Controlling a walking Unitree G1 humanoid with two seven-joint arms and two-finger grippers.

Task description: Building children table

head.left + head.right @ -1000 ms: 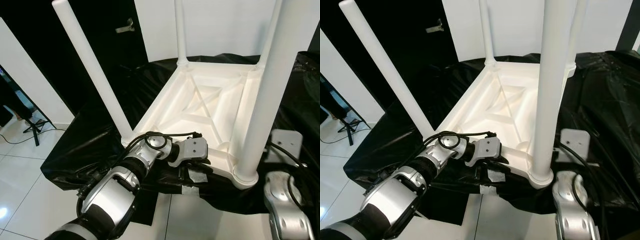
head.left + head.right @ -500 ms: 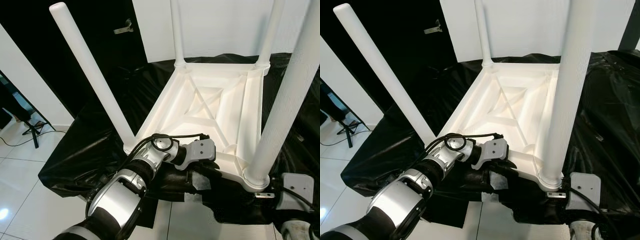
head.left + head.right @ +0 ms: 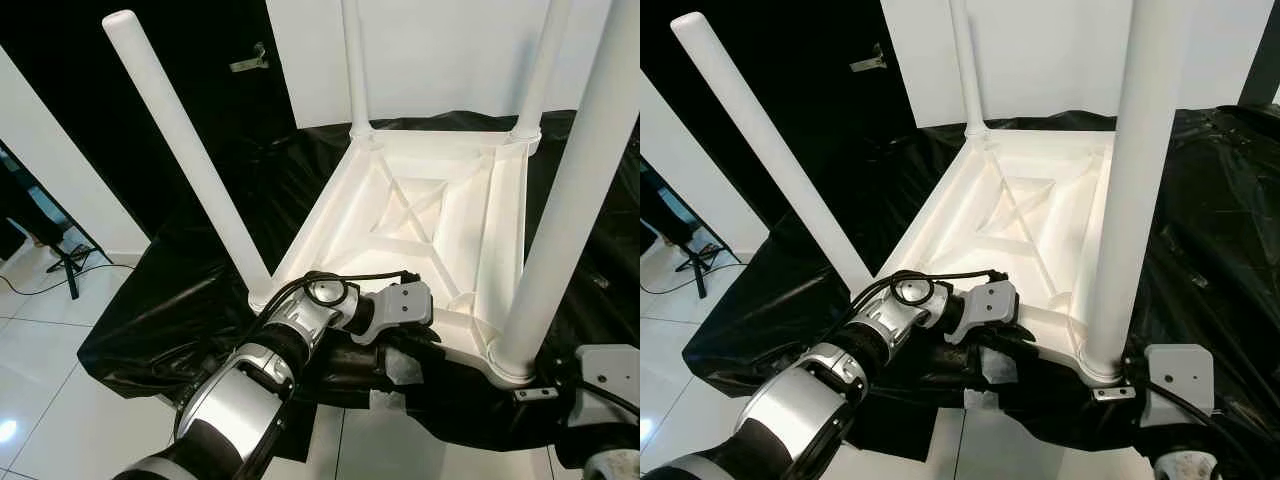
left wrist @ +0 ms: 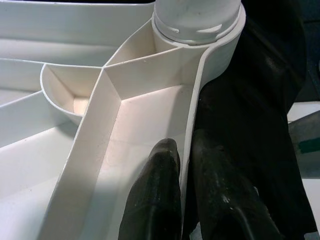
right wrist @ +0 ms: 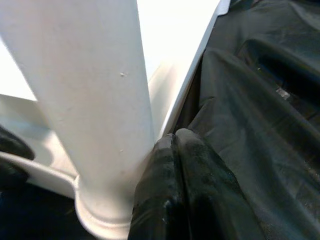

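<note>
Table (image 3: 440, 215) now nearer, left claw (image 4: 182, 165) gripping.

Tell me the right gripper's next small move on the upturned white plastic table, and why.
Probably open the right gripper and close it low around the near-right round white plastic leg. Its fingers are shut and merely rest against that leg, gripping nothing, while the left gripper pinches the upturned white plastic table's near rim, steadying it for a push or twist.

We lose three leg tops past the frame edge; near right leg (image 3: 570, 200) included. Right gripper (image 5: 175, 145) sits just right of that leg's base in head views. Black sheet (image 3: 180, 300) hides the worktop.
</note>
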